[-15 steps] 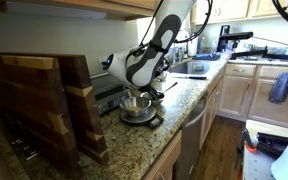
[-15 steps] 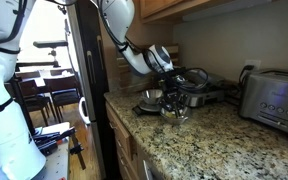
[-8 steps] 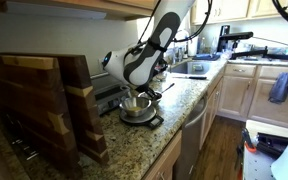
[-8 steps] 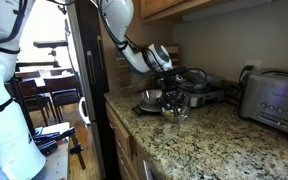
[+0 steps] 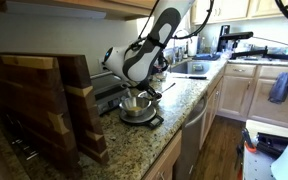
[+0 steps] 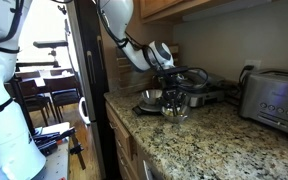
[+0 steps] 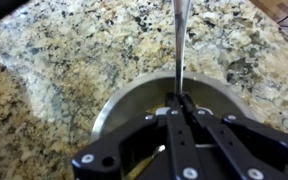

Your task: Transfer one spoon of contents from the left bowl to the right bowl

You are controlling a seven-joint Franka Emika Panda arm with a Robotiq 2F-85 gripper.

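Spoon (image 7: 180,40) work is the step in hand, as I judge it. The tool (image 7: 181,108) is clamped on the handle, its fingers pressed together around the thin shaft, which runs straight away from the wrist camera. Below it lies the right bowl (image 7: 112,100), and the tool hangs over its middle. The contents (image 7: 136,168) show only as a yellowish streak low in the wrist view. The tool body hides the rest, so I cannot tell how much sits on the spoon.

To do this well, I would keep the spoon level, lift it straight up until it clears the rim, and move slowly. The material looks fine and loose, so any tilt would spill it onto the speckled worktop (image 7: 64,50).

In an exterior view a second steel bowl, which I take for the left bowl (image 6: 149,98), sits just beside the one under the tool, so the carry is short. A dark appliance (image 6: 209,85) stands close behind both bowls, and I must not swing the handle into it. The toaster (image 6: 274,95) stands well apart, as do the wooden boards (image 5: 44,100).
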